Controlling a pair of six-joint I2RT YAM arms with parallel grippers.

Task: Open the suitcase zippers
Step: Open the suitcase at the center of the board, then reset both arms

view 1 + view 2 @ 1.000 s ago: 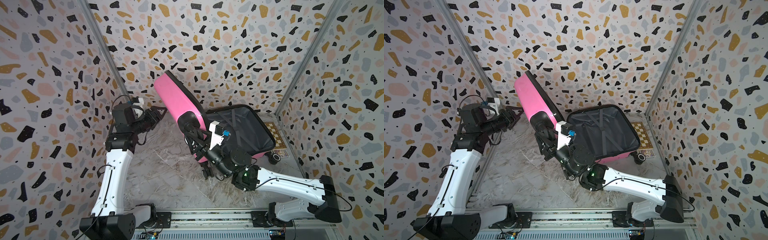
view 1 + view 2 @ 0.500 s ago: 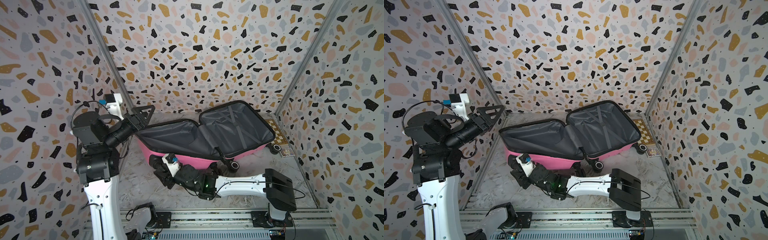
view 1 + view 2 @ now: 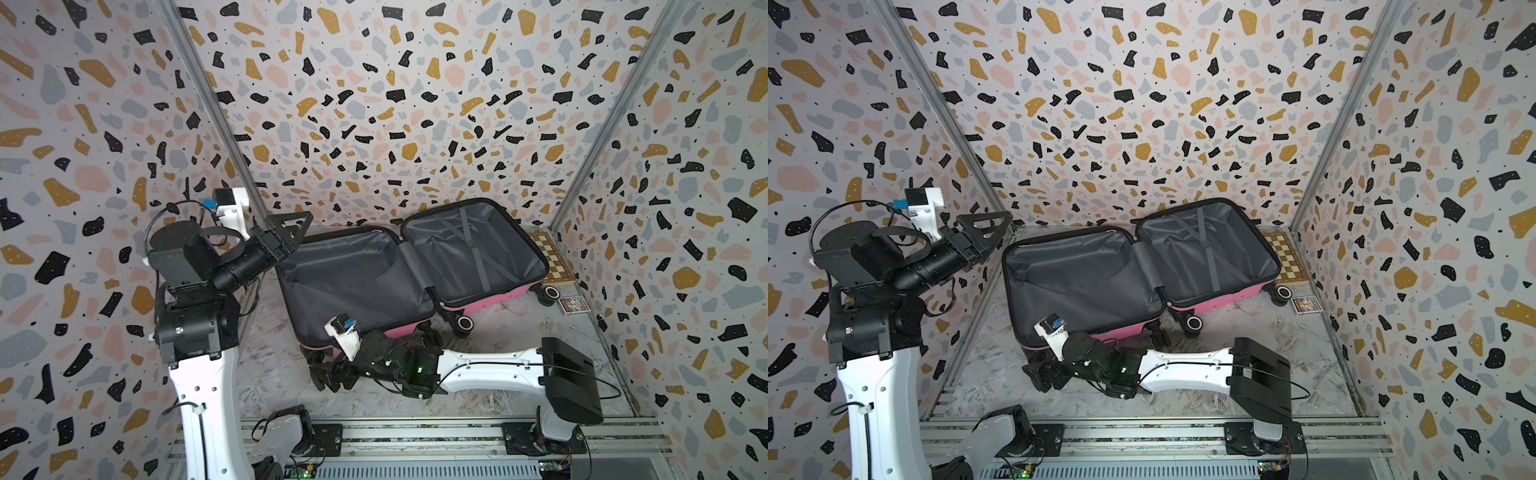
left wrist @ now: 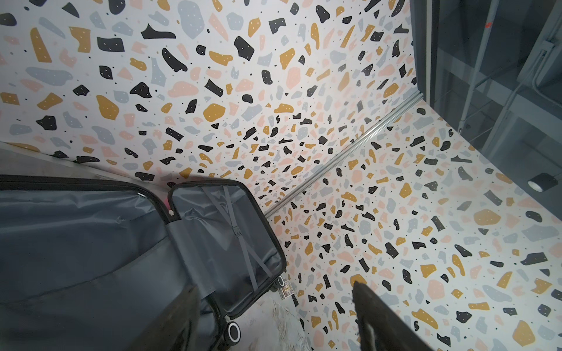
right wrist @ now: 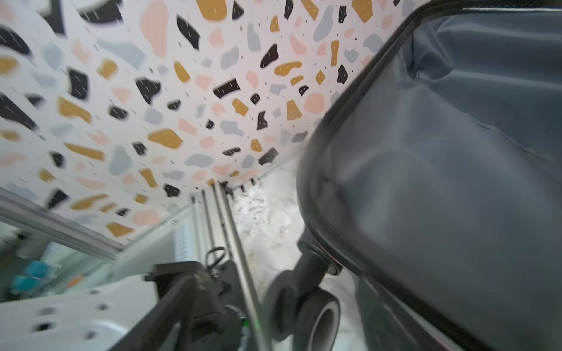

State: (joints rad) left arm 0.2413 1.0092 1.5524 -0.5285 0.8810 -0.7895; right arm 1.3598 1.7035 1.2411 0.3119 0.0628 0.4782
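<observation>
While the suitcase (image 3: 353,282) lies splayed open, lining up, zippers (image 3: 478,200) parted, the left gripper (image 3: 297,230) hovers high above the table, fingers (image 4: 377,316) spread and empty. The right gripper (image 3: 328,376) sits low beside a wheel (image 5: 307,316), its fingers open.

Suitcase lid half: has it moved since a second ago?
Yes. The suitcase lid half stood tilted up; now it lies flat open, swung down away from the checkered board, while the other half stays beside the board.
</observation>
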